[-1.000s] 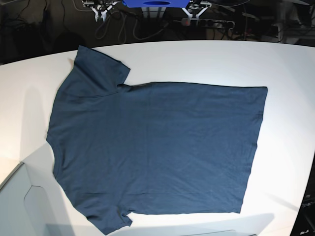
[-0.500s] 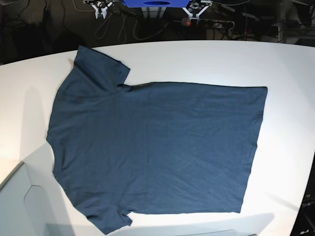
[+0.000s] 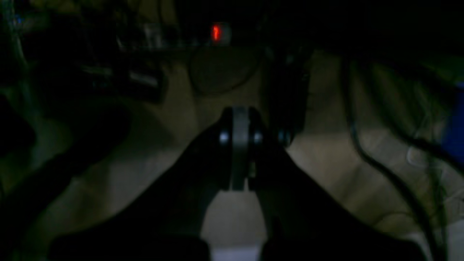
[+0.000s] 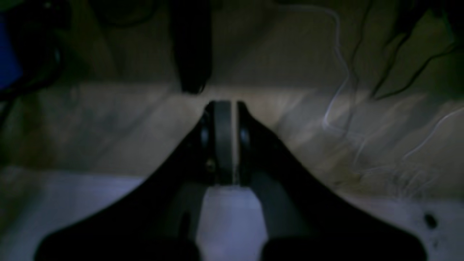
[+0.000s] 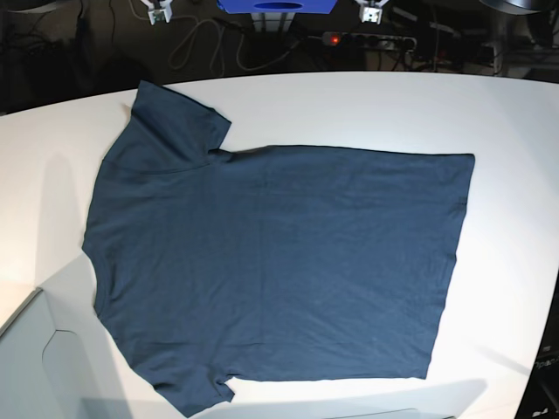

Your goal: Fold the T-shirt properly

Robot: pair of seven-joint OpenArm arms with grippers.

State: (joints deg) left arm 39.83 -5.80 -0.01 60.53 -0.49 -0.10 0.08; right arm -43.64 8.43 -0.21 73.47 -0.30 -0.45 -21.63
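The T-shirt [image 5: 271, 262] lies spread flat on the white table [image 5: 349, 105], filling most of the base view. Its collar end points to 9 o'clock, its straight hem runs down the 3 o'clock side. 1 sleeve sticks up toward 11 o'clock, the other toward 7 o'clock at the bottom edge. No fold in it yet, the body is a single flat layer with only faint creases.

At 12 o'clock, beyond the table's far edge, 2 small white fittings peek in at the top of the frame, well apart from the shirt, either side of a blue block [image 5: 275, 5]. A power strip [image 5: 367, 39] with a red light sits among cables just right of it.

Left claw [image 3: 239, 145]: clenched, its 2 dark fingers pressed together on a pale strip, nothing between them. Behind it a dim, blurred floor with cables and a red glow at 12 o'clock.

Right claw [image 4: 223, 141]: clenched too, holding nothing, with the pale table edge below and loose cables toward 2 o'clock. Neither claw touches the shirt.
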